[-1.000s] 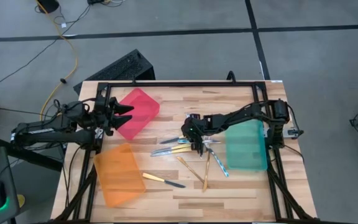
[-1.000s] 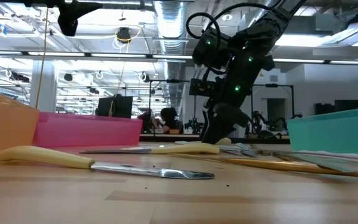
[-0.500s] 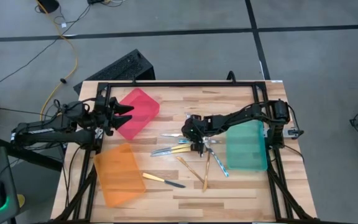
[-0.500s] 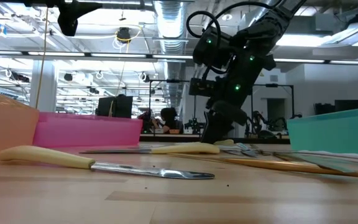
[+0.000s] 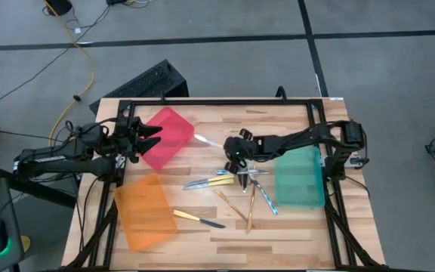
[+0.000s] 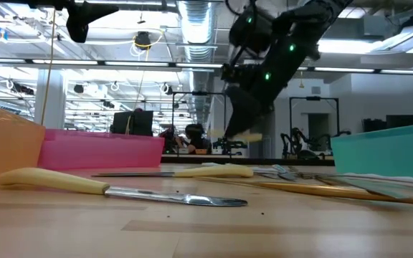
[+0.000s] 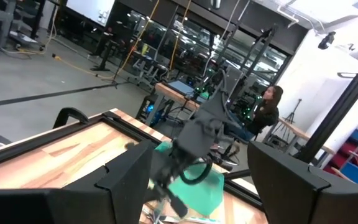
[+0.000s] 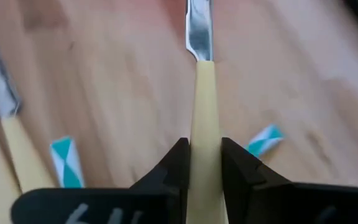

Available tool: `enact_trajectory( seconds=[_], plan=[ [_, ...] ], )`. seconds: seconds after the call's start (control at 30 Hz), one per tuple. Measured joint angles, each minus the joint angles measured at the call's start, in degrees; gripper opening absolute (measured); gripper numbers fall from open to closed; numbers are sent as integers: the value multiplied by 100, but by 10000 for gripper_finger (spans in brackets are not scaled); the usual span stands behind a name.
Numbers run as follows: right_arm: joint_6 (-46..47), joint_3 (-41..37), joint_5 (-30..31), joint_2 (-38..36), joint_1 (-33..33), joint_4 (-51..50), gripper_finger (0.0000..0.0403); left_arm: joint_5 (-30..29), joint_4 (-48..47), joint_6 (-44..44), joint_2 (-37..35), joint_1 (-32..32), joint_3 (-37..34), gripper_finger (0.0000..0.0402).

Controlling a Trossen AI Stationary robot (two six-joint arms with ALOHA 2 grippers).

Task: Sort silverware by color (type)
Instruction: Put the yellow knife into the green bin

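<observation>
My right gripper (image 5: 235,149) hangs above the middle of the table, shut on a yellow-handled knife (image 5: 216,143). Its silver blade (image 5: 202,140) points toward the red bin (image 5: 168,136). More silverware lies flat below it: yellow-handled pieces (image 5: 211,181), gold ones (image 5: 232,204) and a silvery-blue one (image 5: 267,198). Another yellow-handled knife (image 5: 199,220) lies beside the orange bin (image 5: 143,211). My left gripper (image 5: 152,137) waits open over the red bin's left end. My right gripper pinches the knife's cream-yellow handle (image 8: 204,93) between its two fingers (image 8: 174,163). The handle runs along the fingers and sticks out past their tips, with the blade (image 8: 199,28) farthest out. In the low view the knife (image 6: 244,136) is lifted clear of the table.
A green bin (image 5: 299,175) stands at the right, close beside the right arm. The red bin sits far left and the orange bin near left. A black frame (image 5: 217,101) rims the table. Bare wood lies along the near edge (image 5: 278,242).
My right gripper has risen from the pile with the yellow-handled knife and moved a little toward the far edge. The knife, which lay on the table, now hangs clear of it, its blade pointing toward the red bin.
</observation>
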Motion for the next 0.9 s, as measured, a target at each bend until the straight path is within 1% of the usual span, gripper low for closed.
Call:
enact_trajectory(
  seconds=[0.1, 0.3, 0.43, 0.57, 0.67, 0.77, 0.9],
  plan=[
    [346, 7, 356, -385, -2, -96, 77, 0, 4, -5, -1, -1, 0, 247],
    [1142, 7, 1278, -1314, 24, -942, 79, 0, -9, -24, -1, 1, 0, 247],
    [1800, 11, 1931, -1961, 120, -1850, 80, 0, -14, -28, -1, 0, 0, 247],
    [2810, 11, 2490, -2485, 314, -3015, 80, 1, -48, -32, -1, -1, 0, 247],
    [3706, 11, 2730, -2759, 555, -3949, 80, 2, -145, -35, -1, 1, 0, 247],
    [4605, 11, 2735, -2920, 808, -4795, 80, 1, -179, -37, 1, -1, 0, 247],
    [5905, 11, 2728, -2896, 1209, -5908, 81, 0, -213, -83, 1, -1, 0, 247]
  ],
)
